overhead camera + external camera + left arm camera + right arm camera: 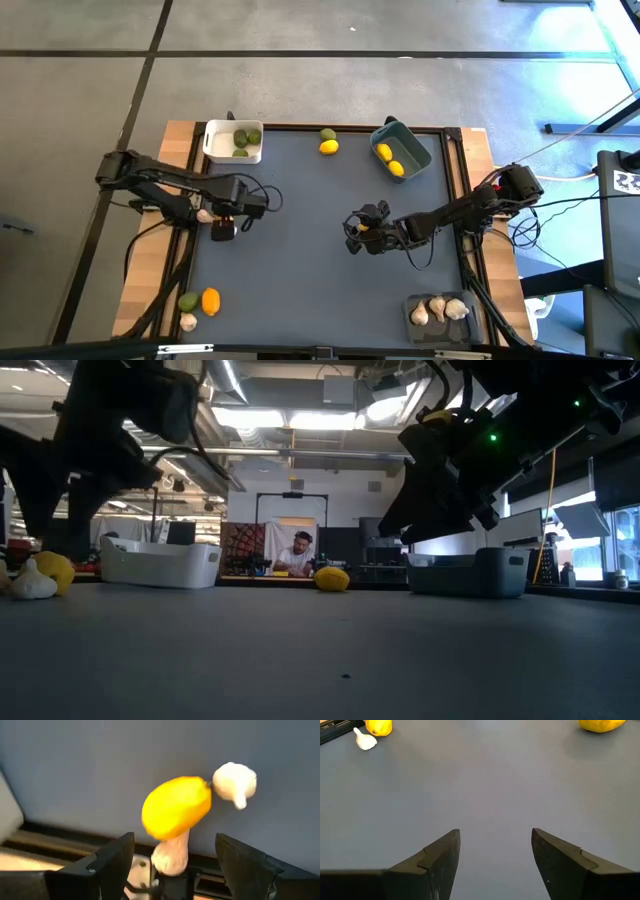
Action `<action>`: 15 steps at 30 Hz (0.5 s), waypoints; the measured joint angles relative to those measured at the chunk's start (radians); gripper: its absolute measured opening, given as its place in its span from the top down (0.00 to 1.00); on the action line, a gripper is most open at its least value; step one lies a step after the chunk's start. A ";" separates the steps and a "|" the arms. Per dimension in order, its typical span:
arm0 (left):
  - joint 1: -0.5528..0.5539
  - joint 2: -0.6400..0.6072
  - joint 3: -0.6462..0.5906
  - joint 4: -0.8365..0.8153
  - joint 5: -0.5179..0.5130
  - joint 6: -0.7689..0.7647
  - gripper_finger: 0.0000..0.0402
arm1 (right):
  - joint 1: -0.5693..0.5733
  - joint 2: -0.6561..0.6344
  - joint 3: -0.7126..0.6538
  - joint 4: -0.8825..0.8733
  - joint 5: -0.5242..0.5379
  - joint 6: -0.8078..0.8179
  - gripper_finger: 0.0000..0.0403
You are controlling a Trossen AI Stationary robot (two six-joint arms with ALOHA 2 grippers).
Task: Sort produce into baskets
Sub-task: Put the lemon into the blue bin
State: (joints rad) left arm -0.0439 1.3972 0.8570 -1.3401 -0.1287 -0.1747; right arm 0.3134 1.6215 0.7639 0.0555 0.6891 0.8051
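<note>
Left wrist view shows my left claw point(175, 865) spread wide and holding nothing, a yellow lemon point(176, 807) and a garlic bulb point(235, 782) lying just ahead of its fingers by the middle of the counter's point(300, 220) left edge. My right claw point(362, 232) hangs open and empty over bare mid-counter, well apart from any produce.

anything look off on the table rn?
The blue-grey basket sits skewed to the table edges, unlike the white basket. Otherwise there is only unsorted produce: a lemon and a green fruit at the far edge, three more pieces in the near-left corner, and three by the middle of the left edge. Nothing looks spilled or damaged.
</note>
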 joint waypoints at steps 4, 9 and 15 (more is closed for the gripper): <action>-0.018 0.050 0.000 0.023 -0.002 0.084 0.32 | 0.000 0.000 0.000 -0.001 0.000 0.000 0.40; -0.023 0.100 0.000 0.045 -0.003 0.147 0.32 | 0.000 0.000 0.000 -0.003 0.000 -0.002 0.40; -0.022 0.160 0.000 0.084 -0.013 0.206 0.32 | 0.000 0.000 0.000 -0.004 0.000 -0.002 0.40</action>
State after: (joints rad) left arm -0.0663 1.5567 0.8570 -1.2565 -0.1418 0.0315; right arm 0.3134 1.6215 0.7639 0.0517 0.6891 0.8028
